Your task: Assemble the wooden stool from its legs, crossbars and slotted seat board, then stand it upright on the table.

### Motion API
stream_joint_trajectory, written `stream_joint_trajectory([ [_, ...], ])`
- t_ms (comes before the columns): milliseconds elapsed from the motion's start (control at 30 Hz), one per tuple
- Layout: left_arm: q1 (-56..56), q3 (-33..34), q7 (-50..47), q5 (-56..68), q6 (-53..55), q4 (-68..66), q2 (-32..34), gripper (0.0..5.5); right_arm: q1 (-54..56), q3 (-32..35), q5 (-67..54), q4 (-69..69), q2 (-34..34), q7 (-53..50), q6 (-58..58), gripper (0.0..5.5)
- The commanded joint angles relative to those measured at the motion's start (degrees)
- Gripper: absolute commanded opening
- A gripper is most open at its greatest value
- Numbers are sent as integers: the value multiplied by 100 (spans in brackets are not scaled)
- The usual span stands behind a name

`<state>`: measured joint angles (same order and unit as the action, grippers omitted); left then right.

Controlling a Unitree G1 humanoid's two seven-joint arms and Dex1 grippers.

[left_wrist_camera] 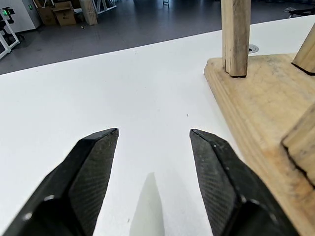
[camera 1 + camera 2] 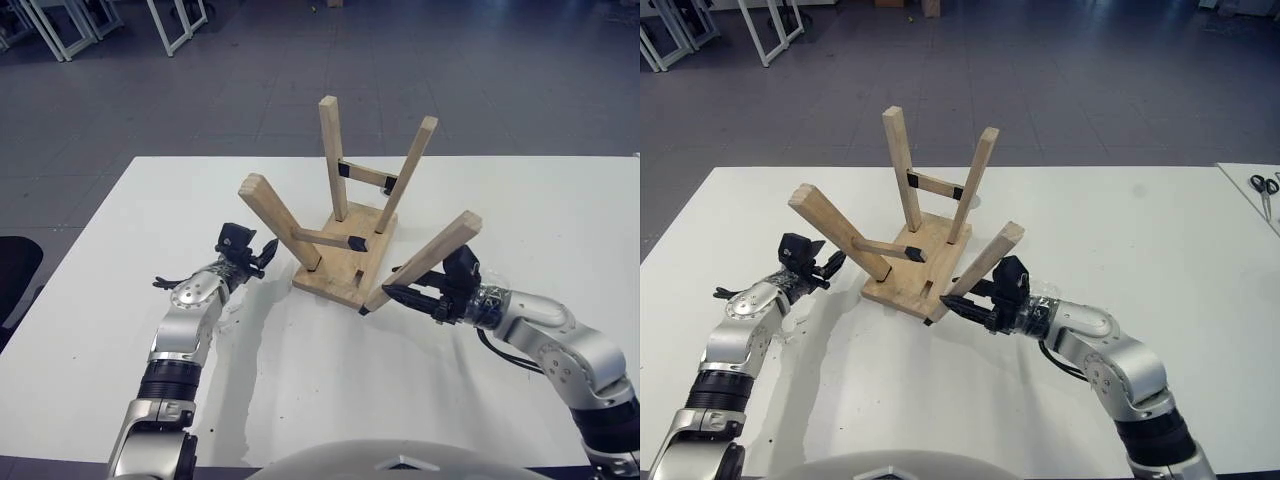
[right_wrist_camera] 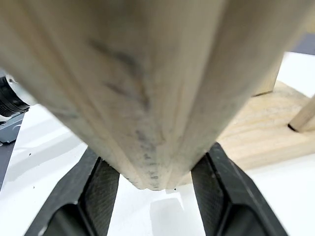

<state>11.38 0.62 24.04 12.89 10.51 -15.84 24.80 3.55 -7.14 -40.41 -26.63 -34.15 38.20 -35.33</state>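
Observation:
The wooden stool lies upside down on the white table [image 2: 120,300], its slotted seat board [image 2: 335,278] flat and its legs pointing up and outward. One crossbar [image 2: 366,176] joins the two far legs and another crossbar [image 2: 326,238] sticks out from the left leg, its other end free. My right gripper [image 2: 396,293] is low at the base of the near right leg [image 2: 440,252], one finger on each side and shut on that leg [image 3: 147,88]. My left gripper [image 2: 262,250] is moving above the table just left of the seat board [image 1: 256,93], open, with bare table between its fingers [image 1: 93,162].
Bare table surface lies in front of the stool and to both sides. A pair of scissors [image 2: 1262,185] lies on a separate table at the far right. White table frames [image 2: 180,20] stand on the grey floor behind.

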Motion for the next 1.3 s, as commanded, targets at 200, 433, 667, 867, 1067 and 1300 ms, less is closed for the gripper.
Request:
stream_joint_trajectory([
  [200,275,155,103,-292,-381,-578,-29,268,1143,-82,313,612,315,188,26,202],
  [433,210,112,239,-359,-317,-459,-142,268,1429,-592,1300,2387,665,847,921,202],
  [667,80,140,236,-376,-257,-359,-176,268,1720,-1082,2132,3046,364,1456,1272,202],
  [867,-16,260,168,-341,-59,67,-89,268,1716,-1280,2696,2915,281,1392,1536,202],
  [1067,359,987,-198,-137,327,1532,248,268,1511,-1175,2931,2820,336,938,1557,202],
  [1300,2318,705,77,-232,252,2977,761,268,1829,-1153,3054,3070,432,696,1277,202],
])
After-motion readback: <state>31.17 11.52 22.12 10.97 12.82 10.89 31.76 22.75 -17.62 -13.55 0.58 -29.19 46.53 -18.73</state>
